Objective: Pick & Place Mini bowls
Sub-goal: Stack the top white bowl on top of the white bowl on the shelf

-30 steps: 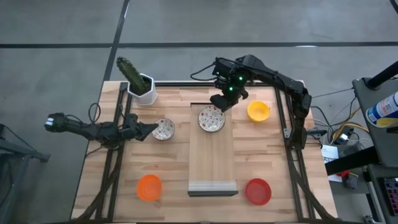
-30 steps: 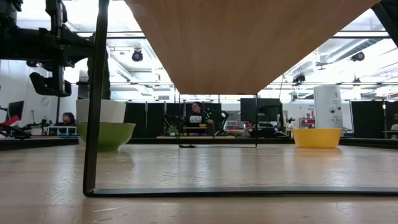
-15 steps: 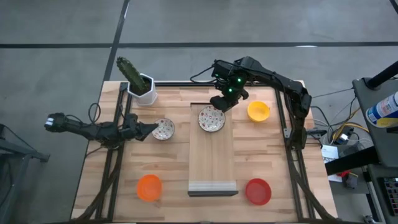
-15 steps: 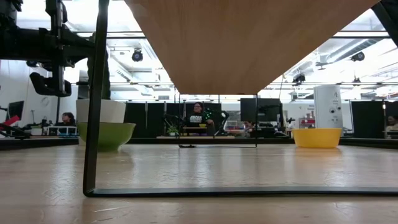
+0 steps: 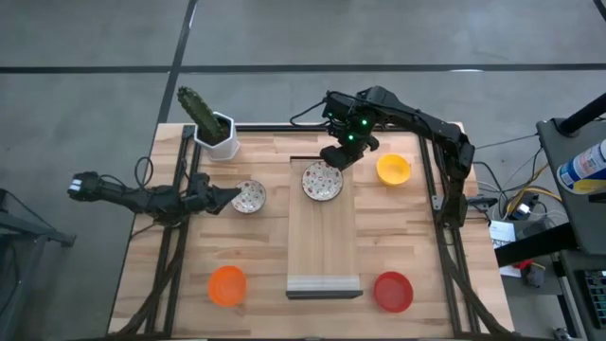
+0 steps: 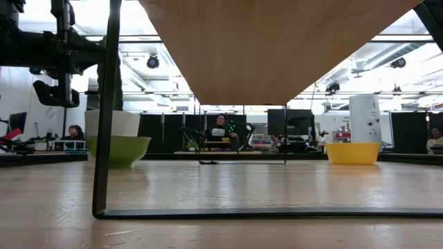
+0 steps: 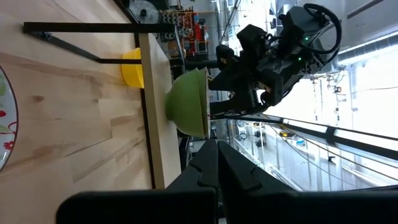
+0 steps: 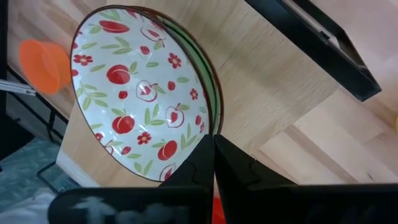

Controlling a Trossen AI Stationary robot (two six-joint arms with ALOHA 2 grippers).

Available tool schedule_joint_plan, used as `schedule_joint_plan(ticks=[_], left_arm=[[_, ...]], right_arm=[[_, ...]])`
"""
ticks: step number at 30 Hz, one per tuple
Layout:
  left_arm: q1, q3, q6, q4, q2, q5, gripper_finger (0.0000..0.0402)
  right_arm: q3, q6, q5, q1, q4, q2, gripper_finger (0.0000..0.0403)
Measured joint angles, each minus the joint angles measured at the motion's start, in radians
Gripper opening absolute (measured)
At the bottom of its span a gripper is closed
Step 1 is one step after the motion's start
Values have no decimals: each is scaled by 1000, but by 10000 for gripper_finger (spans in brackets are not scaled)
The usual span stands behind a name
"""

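While the left gripper (image 5: 233, 198) waits with fingers together beside one patterned bowl (image 5: 249, 197), the right gripper (image 5: 333, 157) pinches the far rim of another bowl (image 5: 322, 181) on the board (image 5: 323, 251); yellow bowl (image 5: 393, 170) lies just right.

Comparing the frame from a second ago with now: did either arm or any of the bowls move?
Barely. In the high view the right gripper shifted very slightly at the rim of the patterned bowl on the raised board during the first half second, then held. Unchanged: the left gripper beside the other patterned bowl, and the yellow bowl, orange bowl and red bowl.
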Motion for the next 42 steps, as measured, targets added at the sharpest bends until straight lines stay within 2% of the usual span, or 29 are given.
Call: schedule_joint_plan(ticks=[36,42], left_arm=[[0,0,3,0,0,0,3],[0,0,-24,-1,0,0,3]], right_arm=[[-38,4,-3,4,38,-12,8],[3,4,-3,3,39,-15,8]])
